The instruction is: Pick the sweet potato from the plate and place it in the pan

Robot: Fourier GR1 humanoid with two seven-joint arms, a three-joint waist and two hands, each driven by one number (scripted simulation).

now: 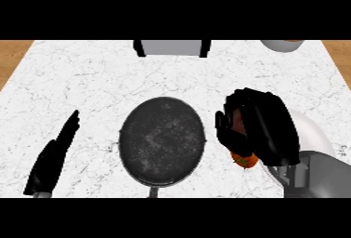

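The left robot hand (53,155) rests open at the lower left. The right robot hand (264,128) curls around the sweet potato (244,160), above the plate (316,135), beside the pan (162,141) on the surface (89,79).

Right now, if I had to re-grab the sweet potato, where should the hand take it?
The right hand is already curled round the sweet potato, above the white plate; its orange lower end shows, and a brownish part between thumb and fingers. It seems to lie lengthwise, so probably grip across the middle, from above, thumb on the pan side.
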